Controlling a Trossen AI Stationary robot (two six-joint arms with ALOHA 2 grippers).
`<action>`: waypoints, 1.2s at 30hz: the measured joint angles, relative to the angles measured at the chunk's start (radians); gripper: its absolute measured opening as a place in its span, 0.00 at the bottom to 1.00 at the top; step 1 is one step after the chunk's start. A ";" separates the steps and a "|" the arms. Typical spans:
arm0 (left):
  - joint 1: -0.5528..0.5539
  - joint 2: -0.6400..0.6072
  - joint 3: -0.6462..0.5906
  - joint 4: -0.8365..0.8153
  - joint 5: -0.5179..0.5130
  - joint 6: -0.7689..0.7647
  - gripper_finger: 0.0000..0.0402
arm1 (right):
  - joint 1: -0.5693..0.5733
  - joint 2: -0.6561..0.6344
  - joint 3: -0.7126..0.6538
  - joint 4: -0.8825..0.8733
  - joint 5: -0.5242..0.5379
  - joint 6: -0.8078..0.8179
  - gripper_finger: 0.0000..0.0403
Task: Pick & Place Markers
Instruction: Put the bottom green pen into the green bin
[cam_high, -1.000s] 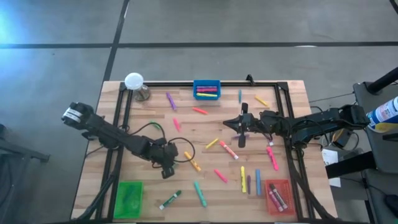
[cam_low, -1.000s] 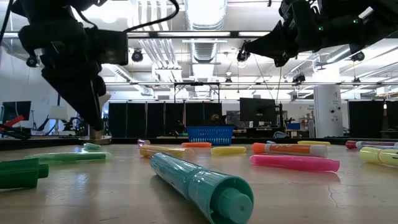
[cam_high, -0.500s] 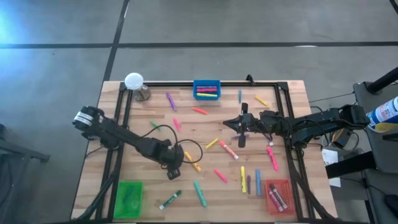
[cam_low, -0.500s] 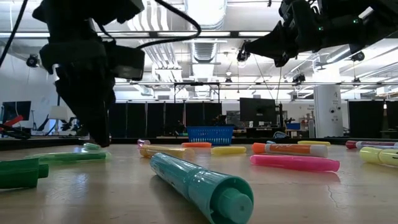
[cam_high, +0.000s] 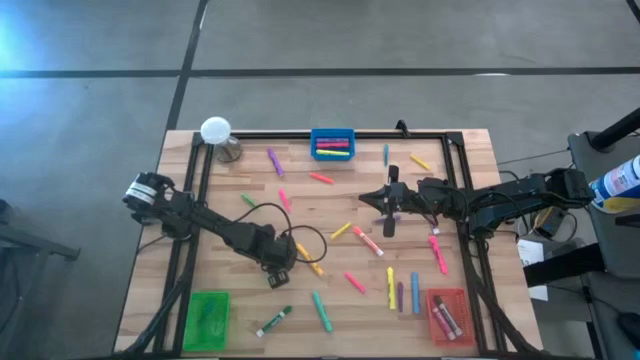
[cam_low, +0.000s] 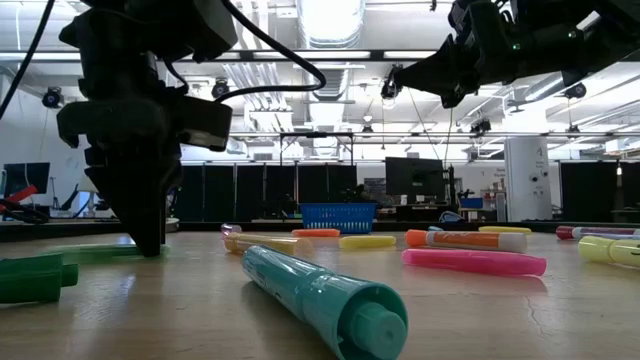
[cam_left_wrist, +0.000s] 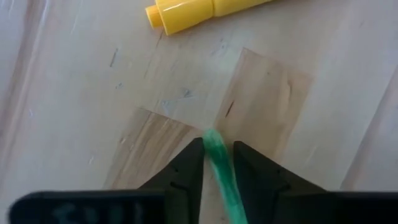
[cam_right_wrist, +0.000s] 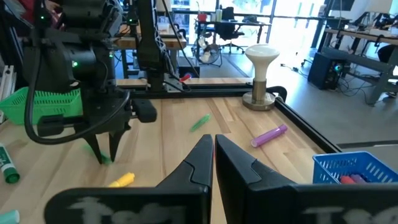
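Since a second ago my left tool (cam_high: 280, 276) has come down, its fingers (cam_left_wrist: 186, 171) now narrowed around a thin green marker (cam_left_wrist: 219, 171) that lies flat between them on the wood. Whether the pads actually press it I cannot tell. Just past its tip lies a yellow marker (cam_left_wrist: 193, 9). My right tool (cam_high: 388, 222) hangs clenched and empty above the right half of the surface, over a purple marker (cam_high: 366, 241). Other markers lie scattered across the wood, with a teal one (cam_low: 320, 298) nearest the front edge. More sit in the blue tray (cam_high: 332, 133) at the far edge and the red tray (cam_high: 447, 316) at the near right corner; the green tray (cam_high: 209, 318) stands at the near left.
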 joint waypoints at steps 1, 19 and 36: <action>0.000 0.000 0.000 -0.002 -0.001 0.009 0.17 | 0.000 0.000 0.000 0.000 0.000 0.000 0.03; -0.062 0.002 0.216 -0.357 0.036 0.312 0.06 | 0.000 0.000 -0.001 0.000 0.000 -0.005 0.03; -0.523 0.018 0.387 -0.741 0.082 0.589 0.06 | 0.000 0.000 -0.001 -0.007 0.000 -0.027 0.03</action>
